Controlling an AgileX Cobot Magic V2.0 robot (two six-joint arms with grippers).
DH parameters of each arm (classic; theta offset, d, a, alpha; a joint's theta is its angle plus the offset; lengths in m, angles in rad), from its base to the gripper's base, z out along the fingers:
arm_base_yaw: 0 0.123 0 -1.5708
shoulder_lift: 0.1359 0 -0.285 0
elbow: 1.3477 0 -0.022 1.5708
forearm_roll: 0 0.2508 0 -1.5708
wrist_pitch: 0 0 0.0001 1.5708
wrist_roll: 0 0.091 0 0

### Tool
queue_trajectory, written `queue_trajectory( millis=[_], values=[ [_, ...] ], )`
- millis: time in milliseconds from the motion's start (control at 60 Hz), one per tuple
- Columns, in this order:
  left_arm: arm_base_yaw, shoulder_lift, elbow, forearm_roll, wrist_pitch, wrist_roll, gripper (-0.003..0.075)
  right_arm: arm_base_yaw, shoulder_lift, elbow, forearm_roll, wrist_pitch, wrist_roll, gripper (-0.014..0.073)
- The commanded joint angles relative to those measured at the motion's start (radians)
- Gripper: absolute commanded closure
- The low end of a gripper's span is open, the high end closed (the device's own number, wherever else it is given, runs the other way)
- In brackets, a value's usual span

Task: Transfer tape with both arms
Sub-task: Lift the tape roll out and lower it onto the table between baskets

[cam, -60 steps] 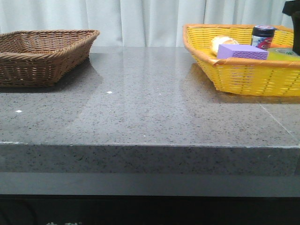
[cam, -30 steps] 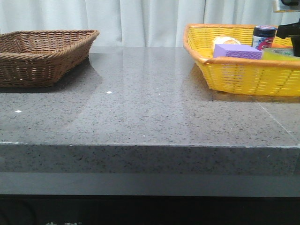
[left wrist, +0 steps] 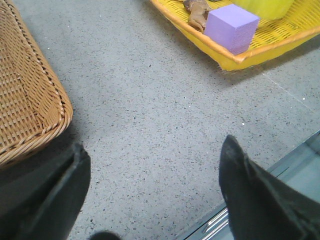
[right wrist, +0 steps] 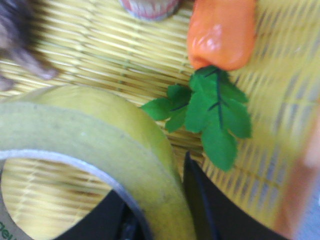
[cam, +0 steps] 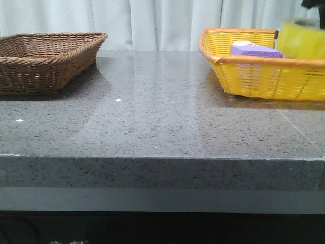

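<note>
- right gripper [right wrist: 155,210] mostly cut off in right wrist view; one black finger [right wrist: 197,200] lying outside the tape [right wrist: 100,135] wall, dark part inside ring, so clamping on the roll
- tape hanging above yellow basket [cam: 254,76] near table's right edge, blurred
- left gripper [left wrist: 150,175] spreading wide, gripping nothing, hovering over table [left wrist: 150,100] between brown basket [left wrist: 25,100] and yellow one
- purple sponge [left wrist: 231,26] sitting in yellow basket

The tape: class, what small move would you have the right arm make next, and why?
Probably carry the tape leftward toward mid-table. The right pincer already grips its wall, holding it above the yellow basket, while the left pincer hangs open over bare counter beside the brown basket, ready for a handover.
</note>
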Motion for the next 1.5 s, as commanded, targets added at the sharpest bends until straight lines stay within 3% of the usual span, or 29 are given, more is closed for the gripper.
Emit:
queue_trajectory(
  millis=[0,250,666,916,1199,1482],
  values=[
    [-0.006,-0.004,-0.035,-0.009,-0.068,0.001,0.0197,0.000,-0.126,-0.041,0.032,0.049,-0.008,0.0452],
    [-0.006,-0.004,-0.035,-0.009,-0.068,0.001,0.0197,0.085,-0.241,-0.041,0.072,0.047,-0.008,0.0452],
    [-0.006,-0.004,-0.035,-0.009,-0.068,0.001,0.0197,0.464,-0.277,-0.041,0.072,0.023,-0.001,0.0452],
    [-0.006,-0.004,-0.035,-0.009,-0.068,0.001,0.0197,0.632,-0.211,-0.041,0.071,-0.030,0.012,0.0452],
    [-0.006,-0.004,-0.035,-0.009,-0.068,0.001,0.0197,0.721,-0.081,-0.041,0.038,-0.099,0.017,0.0452],
    [-0.006,-0.004,-0.033,-0.010,-0.068,0.001,0.0197,0.729,0.030,-0.041,-0.092,-0.154,0.017,0.0452]
  ],
)
